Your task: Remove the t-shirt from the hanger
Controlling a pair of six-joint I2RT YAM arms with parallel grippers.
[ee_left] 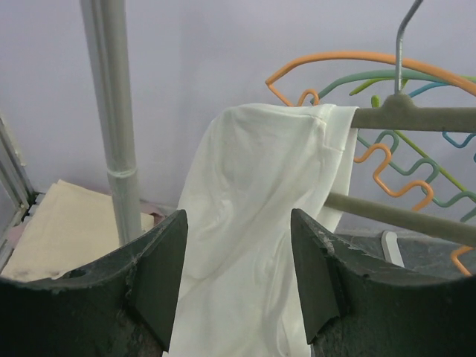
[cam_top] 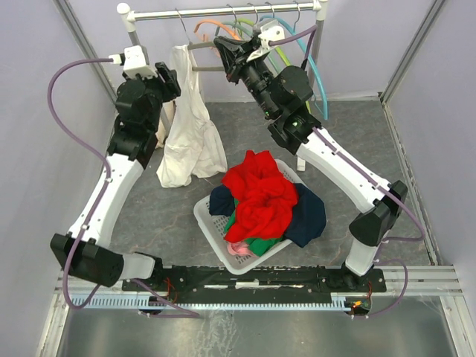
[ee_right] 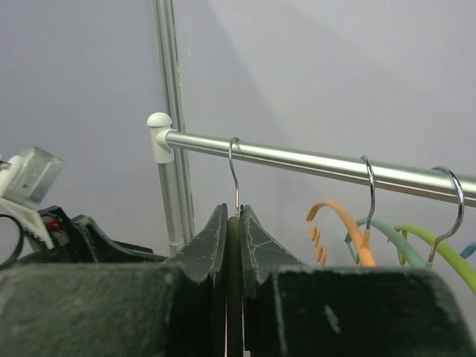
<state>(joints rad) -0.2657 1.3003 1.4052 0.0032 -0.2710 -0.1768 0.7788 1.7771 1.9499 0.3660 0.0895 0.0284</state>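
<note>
A cream t-shirt (cam_top: 190, 134) (ee_left: 253, 223) hangs bunched over the left end of a grey hanger (cam_top: 201, 45) (ee_left: 416, 117) on the rail. It drapes down to the table. My left gripper (cam_top: 169, 82) (ee_left: 238, 245) stands open just left of the shirt, with the cloth showing between its fingers but not pinched. My right gripper (cam_top: 227, 52) (ee_right: 233, 216) is shut on the grey hanger (ee_right: 235, 245) to the right of its wire hook, which sits over the rail.
The metal rail (cam_top: 223, 11) (ee_right: 312, 160) carries several empty coloured hangers (cam_top: 297, 44) (ee_left: 387, 74) to the right. The rack's post (ee_left: 111, 111) stands left of the shirt. A white basket (cam_top: 202, 216) piled with red and dark clothes (cam_top: 260, 193) sits mid-table.
</note>
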